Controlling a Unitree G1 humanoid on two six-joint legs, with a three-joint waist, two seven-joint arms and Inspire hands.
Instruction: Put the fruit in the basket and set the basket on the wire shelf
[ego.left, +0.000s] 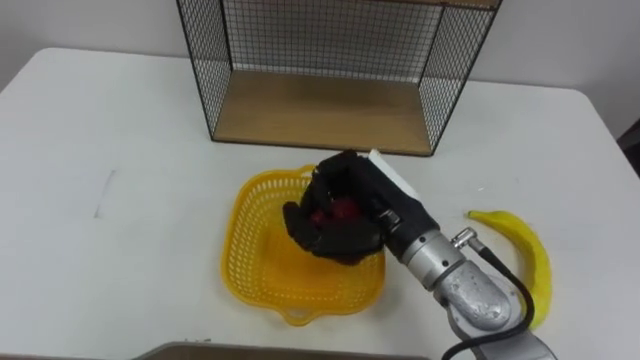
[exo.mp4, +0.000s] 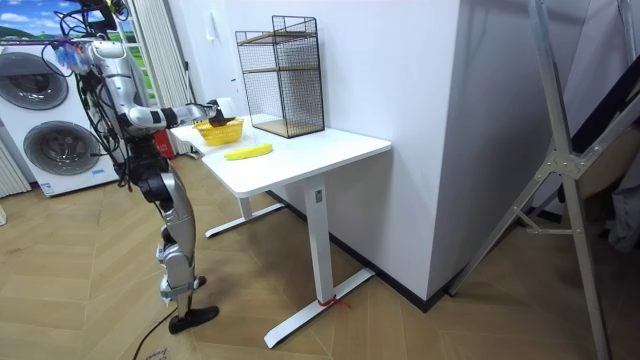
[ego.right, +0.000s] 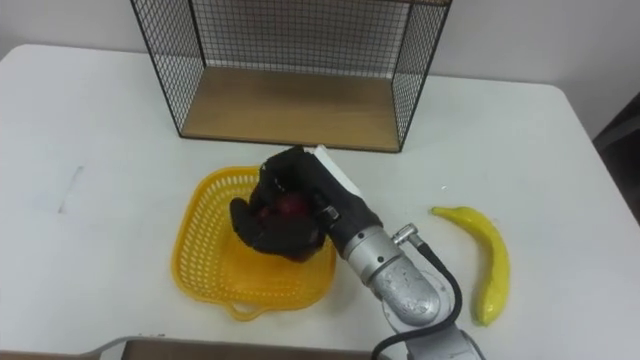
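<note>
A yellow plastic basket (ego.left: 262, 262) (ego.right: 205, 260) sits on the white table in front of the wire shelf (ego.left: 320, 110) (ego.right: 290, 105). My right hand (ego.left: 340, 215) (ego.right: 290, 215) hovers over the basket's right half, its dark fingers curled round a red fruit (ego.left: 343, 209) (ego.right: 290, 207). A yellow banana (ego.left: 525, 255) (ego.right: 487, 262) lies on the table to the right of my arm. In the room view I stand at the table's long side with the basket (exo.mp4: 218, 130) and banana (exo.mp4: 248, 151) before me.
The wire shelf has a wooden floor and an open front facing the basket. The white table (ego.left: 100, 180) stretches bare to the left. In the room view washing machines (exo.mp4: 45, 130) stand behind me and a metal rack (exo.mp4: 560, 170) stands at the room view's right.
</note>
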